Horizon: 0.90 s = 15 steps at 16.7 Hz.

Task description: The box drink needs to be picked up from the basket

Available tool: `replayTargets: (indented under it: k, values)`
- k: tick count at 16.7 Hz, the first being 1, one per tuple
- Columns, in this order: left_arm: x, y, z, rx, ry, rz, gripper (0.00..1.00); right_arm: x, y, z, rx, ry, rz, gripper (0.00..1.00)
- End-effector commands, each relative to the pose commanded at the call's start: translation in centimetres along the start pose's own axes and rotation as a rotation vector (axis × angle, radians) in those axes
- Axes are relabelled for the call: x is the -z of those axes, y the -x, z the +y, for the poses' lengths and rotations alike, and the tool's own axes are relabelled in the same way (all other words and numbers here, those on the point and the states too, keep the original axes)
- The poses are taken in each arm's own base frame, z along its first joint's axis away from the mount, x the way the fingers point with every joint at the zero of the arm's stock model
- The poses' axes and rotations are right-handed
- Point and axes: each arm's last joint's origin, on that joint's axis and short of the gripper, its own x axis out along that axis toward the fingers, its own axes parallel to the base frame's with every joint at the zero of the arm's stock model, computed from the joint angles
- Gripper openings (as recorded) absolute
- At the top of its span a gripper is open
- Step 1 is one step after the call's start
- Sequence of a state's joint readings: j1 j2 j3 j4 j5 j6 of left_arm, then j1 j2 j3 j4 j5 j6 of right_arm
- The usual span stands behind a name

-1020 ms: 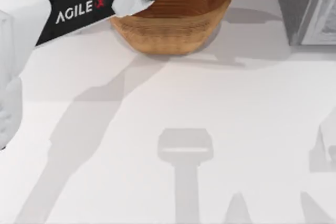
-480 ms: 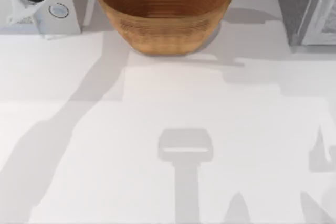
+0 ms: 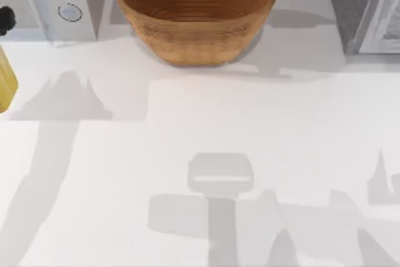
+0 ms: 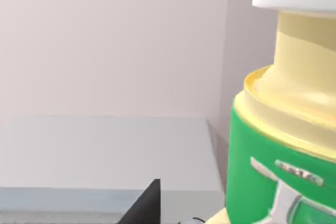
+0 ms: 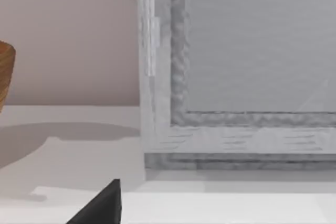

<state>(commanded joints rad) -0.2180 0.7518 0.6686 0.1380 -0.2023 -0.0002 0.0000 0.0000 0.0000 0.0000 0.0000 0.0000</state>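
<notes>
The basket (image 3: 197,14), a wide tan woven bowl, stands at the back centre of the table with nothing inside. The box drink (image 3: 5,85) shows as a yellow sliver at the far left edge, in front of the microwave. Close up in the left wrist view, the box drink (image 4: 286,129) is pale yellow with a green label and a white cap. My left gripper (image 3: 4,26) is a black shape just above it at that edge, shut on it. My right gripper (image 5: 100,208) shows as a dark tip, parked and facing the grey cabinet.
A grey microwave (image 3: 53,1) with two round knobs stands at the back left, beside the basket. A grey framed cabinet (image 3: 365,7) fills the back right corner. The white table (image 3: 206,136) stretches open in front of the basket.
My left arm has swung from over the basket to the far left edge, carrying the box drink out and down in front of the microwave. The basket has not moved.
</notes>
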Motion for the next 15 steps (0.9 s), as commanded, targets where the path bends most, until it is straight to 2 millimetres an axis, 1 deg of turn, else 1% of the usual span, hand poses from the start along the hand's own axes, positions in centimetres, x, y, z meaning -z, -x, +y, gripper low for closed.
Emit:
replayTargets:
  k: [2,4,5,7,9,11,15]
  values:
    - [3.4,3.4,1.3,-0.002,-0.006,0.002,0.00,0.0,0.0,0.0,0.000,0.000,0.000,1.00]
    - [7.1,5.7,2.2,-0.004,-0.012,0.010,0.00,0.0,0.0,0.0,0.000,0.000,0.000,1.00]
    - [8.8,6.5,2.5,-0.005,-0.014,0.016,0.00,0.0,0.0,0.0,0.000,0.000,0.000,1.00]
    - [12.0,7.5,2.9,-0.008,-0.019,0.028,0.00,0.0,0.0,0.0,0.000,0.000,0.000,1.00]
    - [14.4,7.9,3.2,-0.010,-0.021,0.040,0.00,0.0,0.0,0.0,0.000,0.000,0.000,1.00]
    - [15.8,8.0,3.4,-0.011,-0.023,0.049,0.00,0.0,0.0,0.0,0.000,0.000,0.000,1.00]
    - [16.0,8.0,3.4,-0.011,-0.023,0.051,0.00,0.0,0.0,0.0,0.000,0.000,0.000,1.00]
